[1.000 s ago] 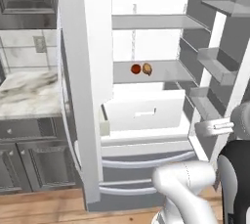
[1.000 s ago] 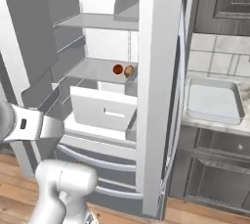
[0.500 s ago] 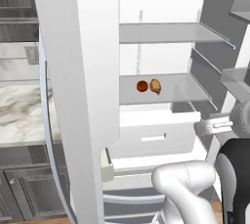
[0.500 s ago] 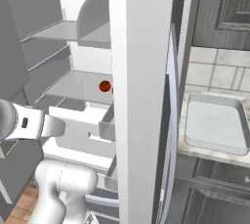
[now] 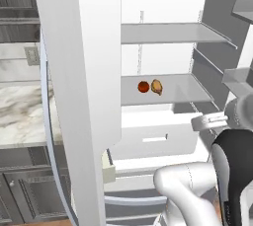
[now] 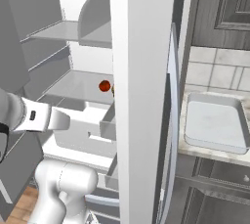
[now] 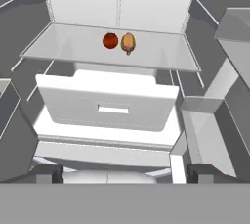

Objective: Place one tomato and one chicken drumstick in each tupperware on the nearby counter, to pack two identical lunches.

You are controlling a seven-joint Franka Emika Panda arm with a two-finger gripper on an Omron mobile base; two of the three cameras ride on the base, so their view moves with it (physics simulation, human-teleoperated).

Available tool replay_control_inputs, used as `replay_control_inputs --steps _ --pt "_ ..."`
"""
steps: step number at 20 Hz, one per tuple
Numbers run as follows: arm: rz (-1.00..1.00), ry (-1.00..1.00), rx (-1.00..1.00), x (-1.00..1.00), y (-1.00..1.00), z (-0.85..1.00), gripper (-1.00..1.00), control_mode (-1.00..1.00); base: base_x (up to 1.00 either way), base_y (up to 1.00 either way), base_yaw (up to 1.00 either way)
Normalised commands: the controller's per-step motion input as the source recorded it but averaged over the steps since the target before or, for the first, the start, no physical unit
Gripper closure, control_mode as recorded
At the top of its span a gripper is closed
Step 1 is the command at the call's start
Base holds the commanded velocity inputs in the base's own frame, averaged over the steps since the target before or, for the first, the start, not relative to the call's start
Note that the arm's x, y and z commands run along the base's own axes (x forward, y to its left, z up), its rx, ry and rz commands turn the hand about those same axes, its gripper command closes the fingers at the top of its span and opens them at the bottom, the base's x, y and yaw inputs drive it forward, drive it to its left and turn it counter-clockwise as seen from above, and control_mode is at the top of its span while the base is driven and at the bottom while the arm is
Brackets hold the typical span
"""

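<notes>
Tomato beside one drumstick, one fridge shelf

The white arm rises bent at a pale elbow, its forearm reaching forward and level. The tool stands with its dark tips spread wide apart (nothing between them).

No text, label, brand, number or sign can be read anywhere in these views. The fridge door, the shelf and the white drawer are all plain, and the marble counter and grey tupperware carry no markings.
</notes>
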Motion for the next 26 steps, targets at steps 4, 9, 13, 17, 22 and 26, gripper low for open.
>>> replay_control_inputs --steps 4,9,13,17,22,26 --pt "0.00 0.03 0.00 0.73 0.00 -0.01 -1.00 -1.00 0.00 0.00 0.00" --pt "0.00 0.00 0.00 0.71 0.04 -0.07 -1.00 -1.00 0.00 0.00 0.00" --pt "0.00 0.05 0.00 0.60 0.06 -0.28 -1.00 -1.00 0.00 0.00 0.00" --pt "0.00 0.03 0.00 0.66 0.09 -0.28 -1.00 -1.00 0.00 0.00 0.00" --pt "0.00 0.00 0.01 0.62 0.09 -0.20 -1.00 -1.00 0.00 0.00 0.00" --pt "0.00 0.00 0.00 0.47 0.04 -0.13 -1.00 -1.00 0.00 0.00 0.00"
